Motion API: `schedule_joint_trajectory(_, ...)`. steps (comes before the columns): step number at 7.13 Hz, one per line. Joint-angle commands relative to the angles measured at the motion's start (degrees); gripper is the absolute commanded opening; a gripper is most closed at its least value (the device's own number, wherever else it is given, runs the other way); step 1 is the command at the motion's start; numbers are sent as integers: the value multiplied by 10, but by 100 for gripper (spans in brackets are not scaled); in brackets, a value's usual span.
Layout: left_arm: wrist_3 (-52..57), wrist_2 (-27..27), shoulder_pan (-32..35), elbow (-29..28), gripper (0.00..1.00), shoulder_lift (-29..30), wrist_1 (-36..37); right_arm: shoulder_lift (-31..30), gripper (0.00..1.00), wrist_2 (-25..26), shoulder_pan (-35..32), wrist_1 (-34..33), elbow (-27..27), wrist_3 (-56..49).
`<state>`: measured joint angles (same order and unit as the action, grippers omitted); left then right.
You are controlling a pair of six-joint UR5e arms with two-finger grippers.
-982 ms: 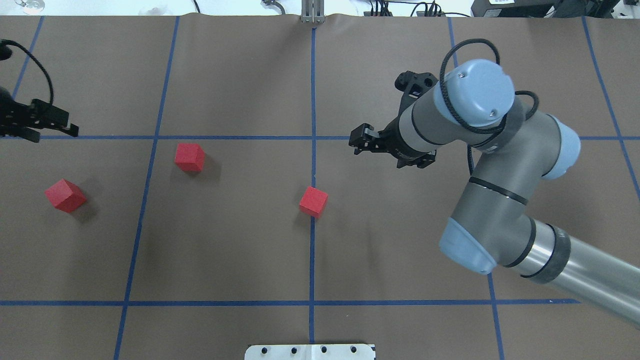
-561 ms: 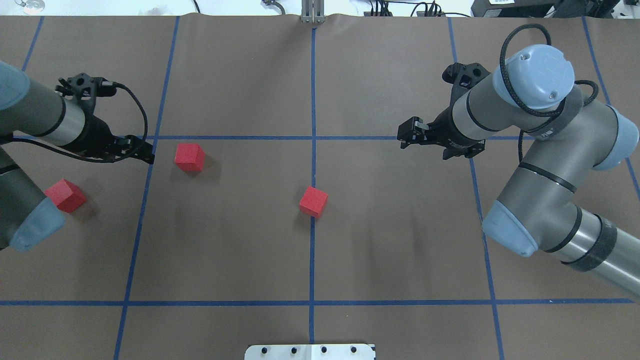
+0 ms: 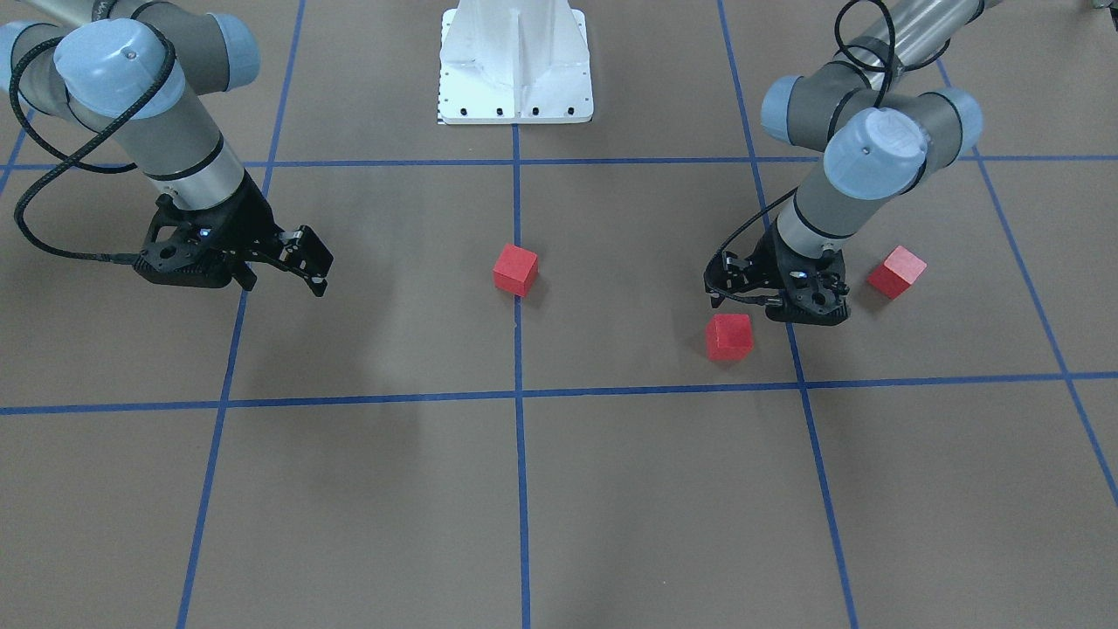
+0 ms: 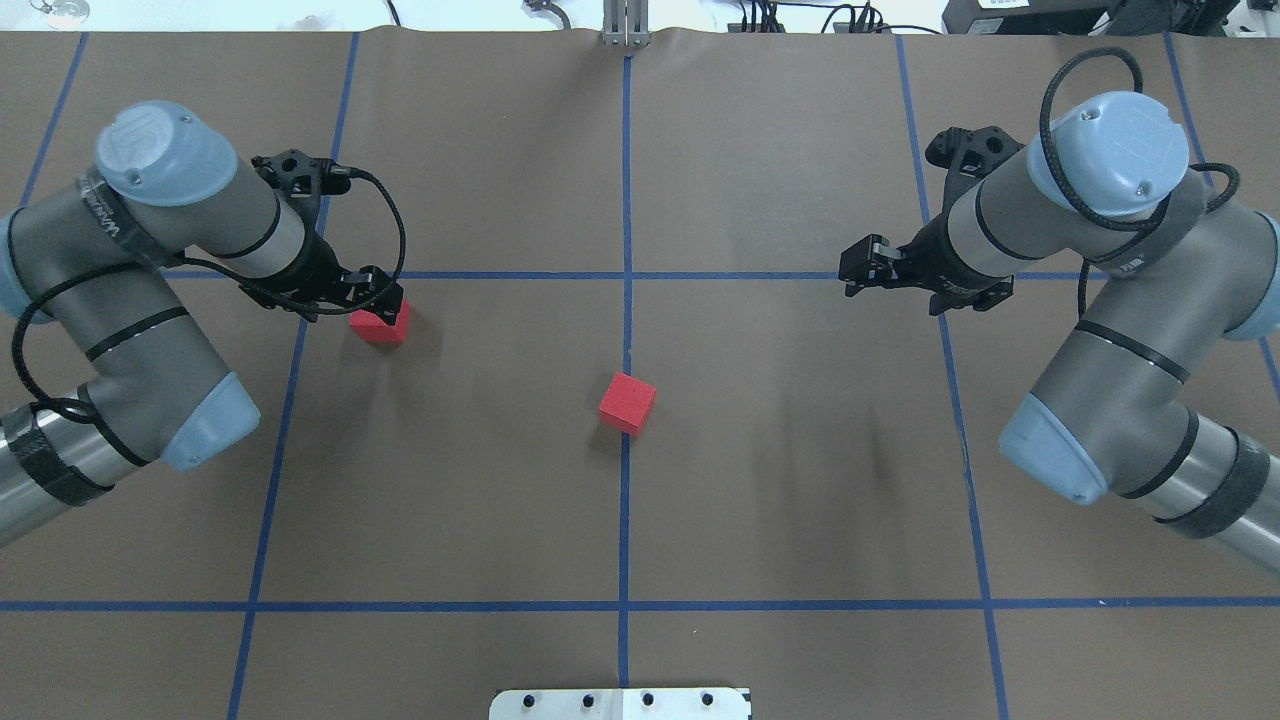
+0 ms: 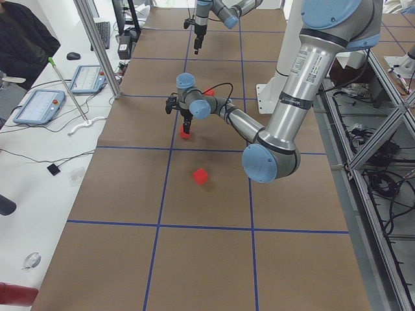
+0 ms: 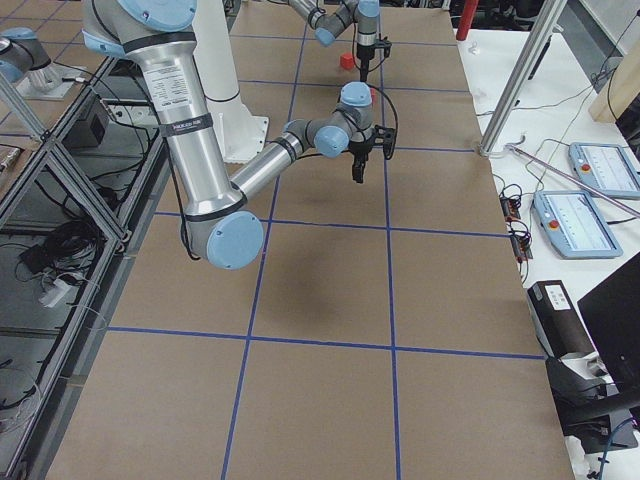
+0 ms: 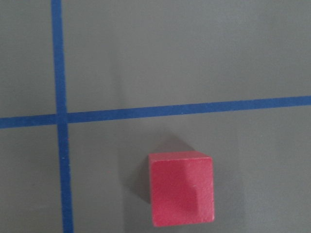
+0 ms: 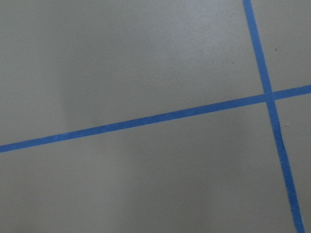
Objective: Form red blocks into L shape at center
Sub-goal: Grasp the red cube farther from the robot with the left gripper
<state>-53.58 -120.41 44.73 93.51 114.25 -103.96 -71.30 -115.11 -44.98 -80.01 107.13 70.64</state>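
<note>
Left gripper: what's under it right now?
A red block sits below the left gripper on the brown floor, near a blue tape crossing; the wrist view shows it whole. Overhead, the gripper covers the block's far edge. There is no contact.

We are hovering our 2 arms wide apart, wrists tilted down, left gripper (image 4: 385,293) and right gripper (image 4: 862,270) parted.
</note>
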Motion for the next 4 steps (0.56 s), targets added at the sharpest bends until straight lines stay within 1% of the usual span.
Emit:
schedule_joint_trajectory(1, 1, 18, -12, -41, 100, 27, 2, -12, 100, 0, -1, 25, -1, -1)
schedule_joint_trajectory(3, 2, 21, -20, -55, 100, 28, 0, -12, 100, 0, -1, 26, -13, -2)
schedule_joint_trajectory(4, 2, 21, -20, -65, 83, 39, 0, -12, 100, 0, -1, 27, -14, -2)
